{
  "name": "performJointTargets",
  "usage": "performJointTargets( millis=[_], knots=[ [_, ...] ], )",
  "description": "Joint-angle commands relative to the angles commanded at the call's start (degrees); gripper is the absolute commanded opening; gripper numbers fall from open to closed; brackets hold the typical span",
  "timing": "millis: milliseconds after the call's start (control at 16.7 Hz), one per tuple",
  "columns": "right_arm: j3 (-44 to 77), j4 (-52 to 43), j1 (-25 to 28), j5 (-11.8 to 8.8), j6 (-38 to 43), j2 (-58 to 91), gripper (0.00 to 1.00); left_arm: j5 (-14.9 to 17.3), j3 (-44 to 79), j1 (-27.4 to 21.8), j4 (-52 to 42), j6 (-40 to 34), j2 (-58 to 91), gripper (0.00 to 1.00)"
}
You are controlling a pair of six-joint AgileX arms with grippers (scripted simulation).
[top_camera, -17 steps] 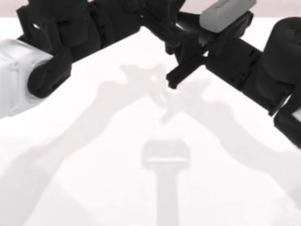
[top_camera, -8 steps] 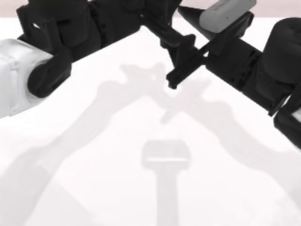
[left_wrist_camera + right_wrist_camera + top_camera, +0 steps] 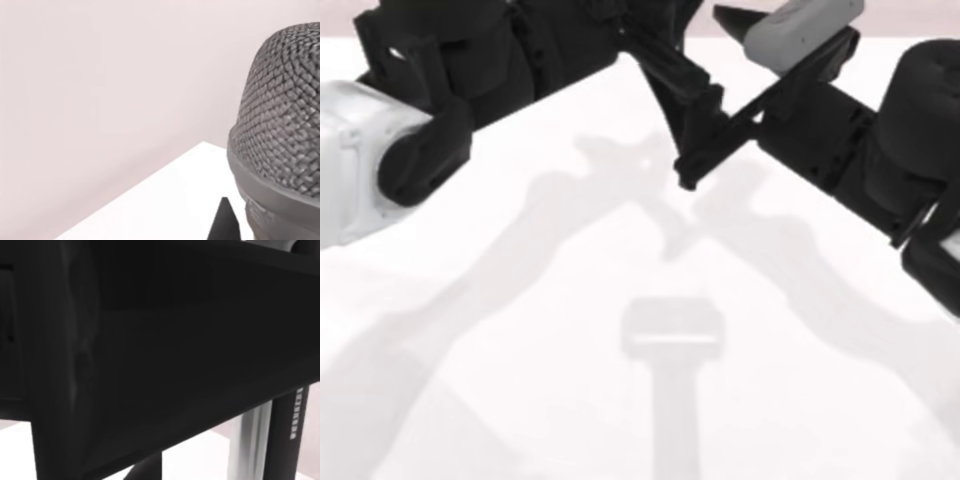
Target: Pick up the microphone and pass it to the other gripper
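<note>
The microphone hangs above the table's back middle, its grey mesh head (image 3: pixel 798 28) up to the right and its black handle (image 3: pixel 692 172) slanting down to the left. The head fills the right side of the left wrist view (image 3: pixel 280 110). My left gripper (image 3: pixel 695 105) comes in from the left and is shut on the handle. My right gripper (image 3: pixel 725 50) reaches in from the right and is open; one of its pointed fingers (image 3: pixel 740 18) stands apart beside the head, and its tip (image 3: pixel 225 222) shows in the left wrist view. The right wrist view is mostly dark.
The white table (image 3: pixel 620 300) carries only the arms' shadows. Both arms crowd the back middle, with the left arm's pale segment (image 3: pixel 350 150) at the left edge. A grey post (image 3: pixel 250 445) shows in the right wrist view.
The right gripper's fingers have spread; the pointed finger by the mic head swung up and to the right. The microphone and left gripper stayed where they were.
</note>
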Motion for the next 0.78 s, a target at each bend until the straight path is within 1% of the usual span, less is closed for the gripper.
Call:
performJointTargets(
  millis=[120,240,420,660,780],
  knots=[
    [-0.4,0.0,-0.3,0.3,-0.3,0.4,1.00,-0.4,0.4,0.0,-0.1,0.3,-0.3,0.00],
    [-1.3,-0.2,-0.4,0.1,-0.3,-0.5,1.00,0.2,0.2,0.6,-0.2,0.2,-0.6,0.00],
    [-6.0,-1.1,-1.2,-0.7,-0.2,-6.1,1.00,2.7,-1.4,3.7,-0.5,0.2,-2.2,0.00],
    [-13.0,-2.4,-2.1,-2.2,-0.1,-14.6,1.00,6.8,-3.6,8.5,-0.9,0.6,-4.9,0.00],
    [-14.2,-2.5,-2.3,-2.5,-0.2,-15.9,1.00,7.7,-4.0,9.4,-1.0,0.6,-5.4,0.00]
  ],
)
